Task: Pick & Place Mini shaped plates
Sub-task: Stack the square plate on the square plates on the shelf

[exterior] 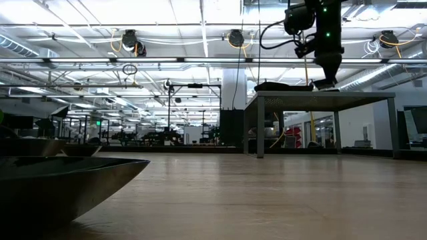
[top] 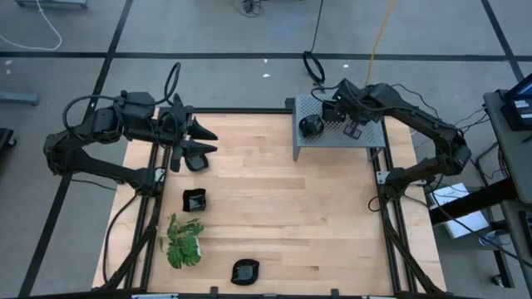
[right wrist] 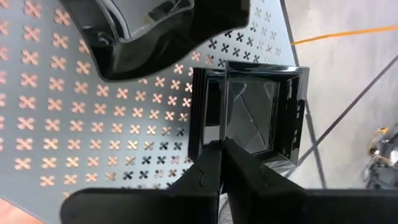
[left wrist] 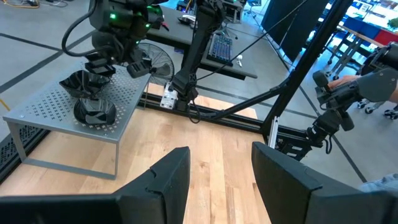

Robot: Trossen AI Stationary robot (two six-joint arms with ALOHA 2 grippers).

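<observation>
Your right gripper (right wrist: 219, 163) pinches a square plate's (right wrist: 255, 109) rim over the far-right grey box (top: 370, 138), beside stacked plates (left wrist: 93, 102). Left gripper (top: 199, 141) waits partly open and empty above a plate (top: 195, 161); two others (top: 194, 199) lie nearer.

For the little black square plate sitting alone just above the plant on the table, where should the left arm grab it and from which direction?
Grip the square plate by one raised side rim, coming straight down from above. It lies flat with bare wood on every side, so any edge looks reachable, probably easiest the one facing the left gripper, which hovers open over another dish near the table's far left.
</observation>
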